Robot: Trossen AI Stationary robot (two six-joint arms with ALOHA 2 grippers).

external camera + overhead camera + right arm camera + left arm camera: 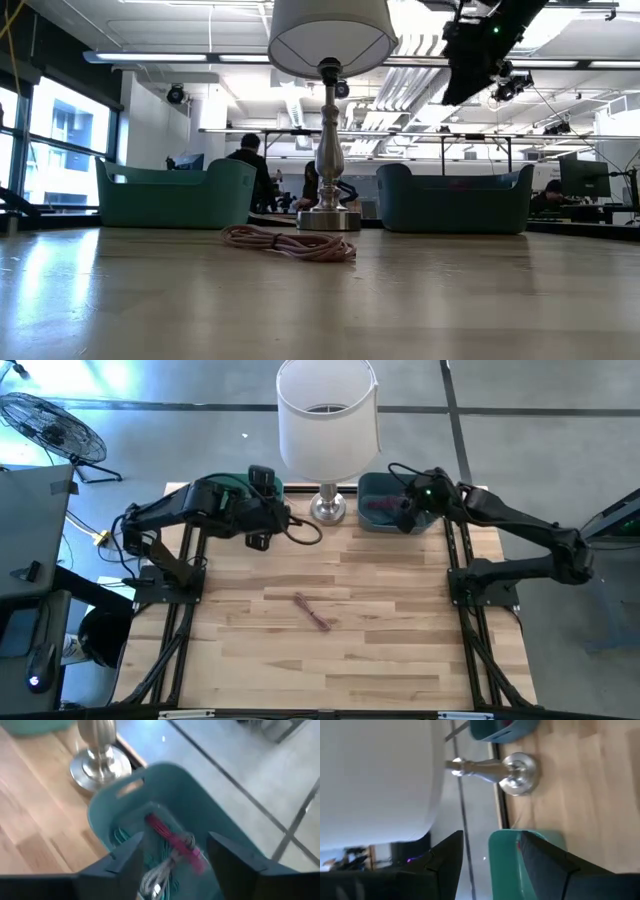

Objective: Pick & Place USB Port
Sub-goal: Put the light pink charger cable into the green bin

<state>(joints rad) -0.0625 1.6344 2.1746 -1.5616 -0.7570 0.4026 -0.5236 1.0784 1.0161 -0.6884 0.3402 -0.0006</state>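
Looking straight down from the high view, I find my right pincer point(408, 510) hanging over the teal bin point(385, 503) right of centre in the upper half of the frame, beside the lamp point(327, 420), while my left pincer point(262, 510) waits over the other teal bin point(268, 488) left of the lamp base; one pink cable point(311, 611) lies alone on the wooden counter point(330, 650) near the middle of the frame, well apart from both bins. From the low view, that coiled cable point(290, 242) sits in front of the lamp base at centre, and my right arm's dark pincer point(478, 55) hangs high in the upper right above the right-hand bin point(455, 198). My left wrist view shows my two dark fingers point(545, 860) parted with nothing between them, the green bin's rim just beyond. My right wrist view shows my fingers point(125, 857) spread and empty above the bin, with a red-and-pink cable point(175, 842) and a pale cable point(155, 877) lying inside it below the gap. I judge that one cable has just been dropped into this bin, so that part is done; the cable on the counter is left to fetch, and I cannot tell which piece is the USB part itself.
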